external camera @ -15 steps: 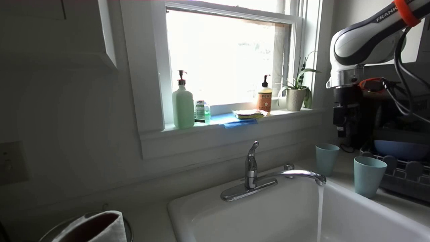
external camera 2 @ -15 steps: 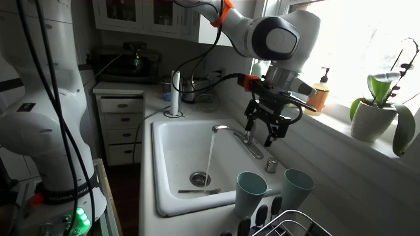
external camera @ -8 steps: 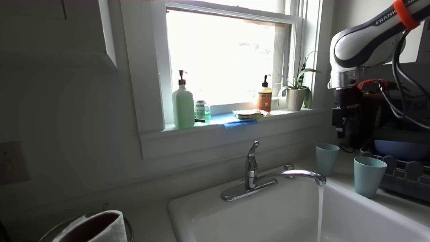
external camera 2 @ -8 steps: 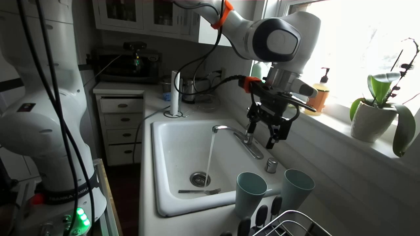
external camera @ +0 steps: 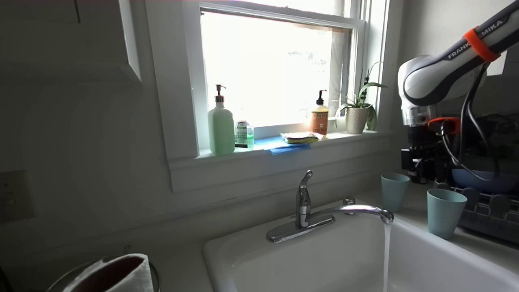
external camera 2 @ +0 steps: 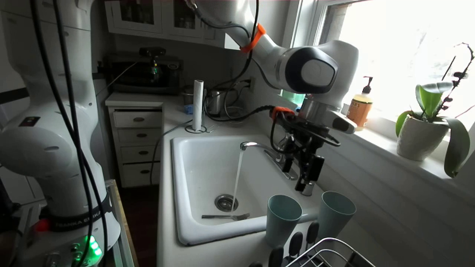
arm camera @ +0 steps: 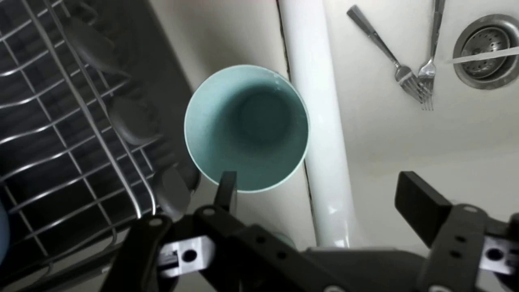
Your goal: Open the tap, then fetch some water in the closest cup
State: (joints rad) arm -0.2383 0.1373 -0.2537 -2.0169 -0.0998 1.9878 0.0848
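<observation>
The cup (external camera 2: 280, 224) stands on the kitchen counter (external camera 2: 211, 256).

White arm (external camera 2: 274, 63), orange band (external camera: 481, 45), black cables (external camera 2: 77, 139), black gripper (arm camera: 317, 182)

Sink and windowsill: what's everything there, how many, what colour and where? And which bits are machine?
Sink: one, white, in counter
Tap: one, chrome, back of sink
Water: one stream, pale, below tap
Forks: two, silver, in sink
Metal cap: one, silver, near tap
Cups: two, blue-green, counter beside sink
Dish rack: one, grey, near cups
Bowl: one, blue, in rack
Pump bottles: two, green and amber, windowsill
Small bottle: at least one, greenish, windowsill
Sponge: one, yellowish, windowsill
Strips: count unclear, blue, near sponge
Potted plant: one, green, windowsill
Window: one, white-framed, behind tap
Paper roll: one, white, counter
Arm: one, white and black, over counter
Gripper: one, black, jaws apart, near cups
</observation>
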